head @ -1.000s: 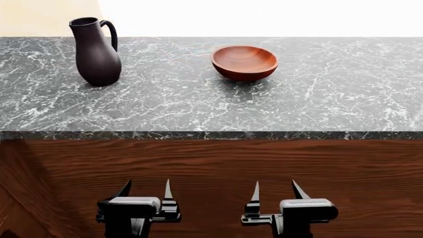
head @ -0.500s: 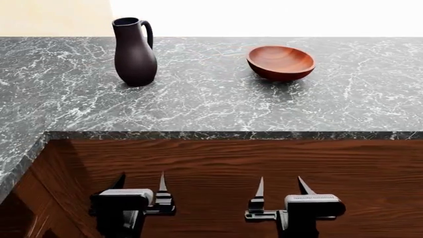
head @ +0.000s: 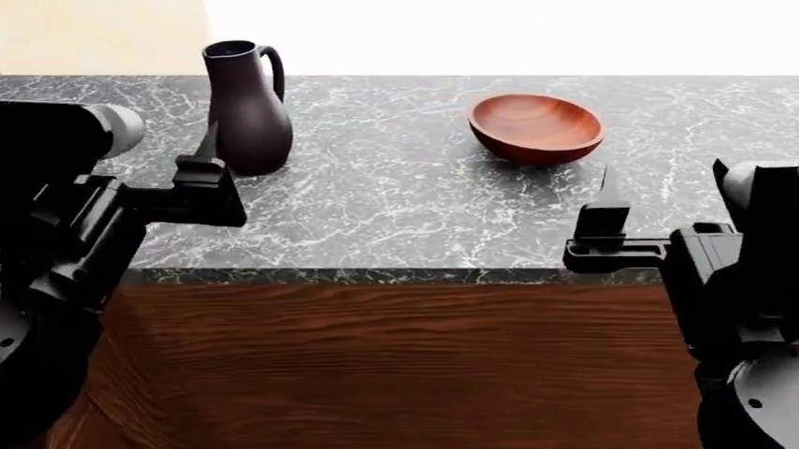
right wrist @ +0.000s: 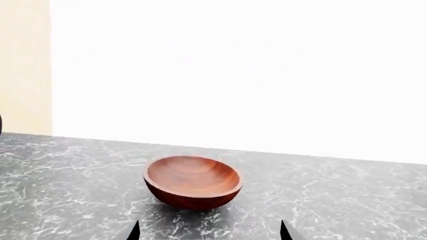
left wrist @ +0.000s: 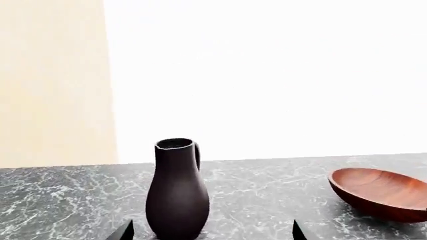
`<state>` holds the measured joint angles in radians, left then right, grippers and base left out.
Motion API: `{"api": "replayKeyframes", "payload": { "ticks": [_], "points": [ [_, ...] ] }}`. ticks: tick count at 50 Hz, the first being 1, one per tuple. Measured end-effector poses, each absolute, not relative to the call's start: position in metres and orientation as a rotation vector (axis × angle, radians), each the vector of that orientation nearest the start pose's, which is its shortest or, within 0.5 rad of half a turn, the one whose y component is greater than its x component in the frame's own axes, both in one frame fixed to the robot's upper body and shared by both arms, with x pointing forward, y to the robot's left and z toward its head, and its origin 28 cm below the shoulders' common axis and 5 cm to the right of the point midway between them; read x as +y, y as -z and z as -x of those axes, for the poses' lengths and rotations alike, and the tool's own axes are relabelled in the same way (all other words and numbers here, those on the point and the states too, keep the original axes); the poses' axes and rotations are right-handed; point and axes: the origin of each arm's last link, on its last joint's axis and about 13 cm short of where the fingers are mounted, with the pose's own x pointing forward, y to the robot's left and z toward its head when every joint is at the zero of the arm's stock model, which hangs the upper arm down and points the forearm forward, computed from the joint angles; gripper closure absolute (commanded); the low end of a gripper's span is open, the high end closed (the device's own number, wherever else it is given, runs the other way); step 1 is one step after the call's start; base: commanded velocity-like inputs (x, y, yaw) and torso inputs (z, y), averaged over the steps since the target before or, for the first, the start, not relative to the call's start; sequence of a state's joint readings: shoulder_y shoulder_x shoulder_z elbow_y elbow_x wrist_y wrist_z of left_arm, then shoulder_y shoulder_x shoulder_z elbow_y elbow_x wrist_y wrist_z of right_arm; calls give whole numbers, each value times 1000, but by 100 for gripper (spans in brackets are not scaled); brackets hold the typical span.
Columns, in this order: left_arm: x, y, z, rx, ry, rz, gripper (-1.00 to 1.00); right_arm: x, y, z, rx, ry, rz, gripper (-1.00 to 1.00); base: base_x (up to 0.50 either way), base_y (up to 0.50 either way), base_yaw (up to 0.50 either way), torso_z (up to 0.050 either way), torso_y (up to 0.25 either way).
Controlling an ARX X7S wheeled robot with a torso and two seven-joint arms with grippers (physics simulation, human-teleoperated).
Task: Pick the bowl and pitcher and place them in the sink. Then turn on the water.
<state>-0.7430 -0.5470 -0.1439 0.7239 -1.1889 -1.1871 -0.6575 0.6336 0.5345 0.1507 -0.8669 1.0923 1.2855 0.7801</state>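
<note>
Pitcher [head: 246, 105] and bowl [head: 536, 127] sit near the table's [head: 374, 215] far edge; both pincers (left [left wrist: 210, 231], right [right wrist: 208, 231]) gape wide, empty.

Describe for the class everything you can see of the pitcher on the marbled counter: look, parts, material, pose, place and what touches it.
The pitcher is dark brown-purple and looks like matte ceramic, with a round belly, a narrower neck, an open dark mouth and a looped handle running from the rim down to the shoulder. It stands upright on the marbled counter, near its back edge, well apart from the bowl. Only the counter touches it; the left gripper is close in front but seems not to be in contact.
</note>
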Motion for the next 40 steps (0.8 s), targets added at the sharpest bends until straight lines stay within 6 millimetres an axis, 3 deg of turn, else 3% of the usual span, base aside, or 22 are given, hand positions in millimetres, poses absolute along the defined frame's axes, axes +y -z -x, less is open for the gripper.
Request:
{"api": "replayKeyframes", "payload": {
  "ticks": [7,15,40],
  "points": [
    [257,-287,-207,-219,51,-97,-100,-140,-258,-186,-182,72,209,-100,500,0,0,0,0],
    [260,-304,-198,-268,33,-161,-100,-141,-267,-177,-213,54,266,-100,500,0,0,0,0],
    [267,-326,-187,-336,-4,-217,-100,-142,-277,-170,-241,40,316,-100,500,0,0,0,1]
  ]
}}
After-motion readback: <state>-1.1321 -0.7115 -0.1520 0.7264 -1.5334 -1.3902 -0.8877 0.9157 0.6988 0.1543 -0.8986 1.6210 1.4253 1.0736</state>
